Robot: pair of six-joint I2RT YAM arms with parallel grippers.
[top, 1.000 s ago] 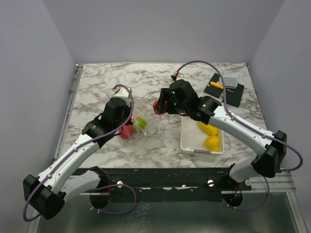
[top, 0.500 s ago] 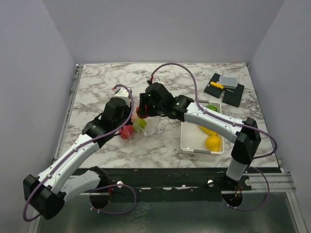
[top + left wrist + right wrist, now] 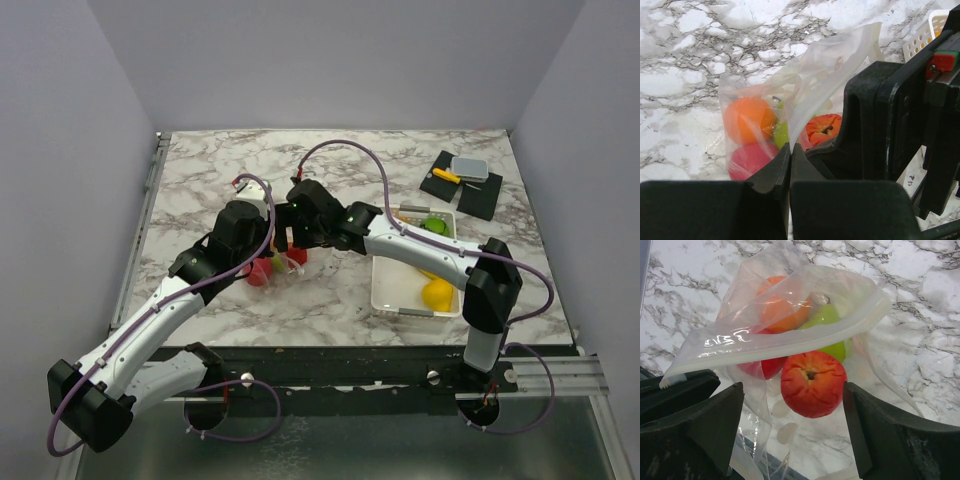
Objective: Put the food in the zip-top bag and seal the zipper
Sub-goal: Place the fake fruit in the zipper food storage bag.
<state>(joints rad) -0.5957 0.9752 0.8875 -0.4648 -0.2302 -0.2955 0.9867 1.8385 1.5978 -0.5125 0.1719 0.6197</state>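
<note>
Zip-top bag [image 3: 790,335] sits left of the table's [image 3: 200,180] middle, its edge clamped by the closed left gripper [image 3: 790,165]; right gripper [image 3: 792,405] gapes wide around a red fruit [image 3: 813,384] at the mouth, white basket [image 3: 385,290] alongside.

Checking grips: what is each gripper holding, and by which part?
The left gripper pinches the clear bag by its edge near the mouth. The right gripper is open; the red fruit sits free between its jaws.

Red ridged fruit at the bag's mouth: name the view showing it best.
Right wrist: the red ridged fruit shows whole and close. Left wrist shows it partly hidden; the top view gives only a red spot.
</note>
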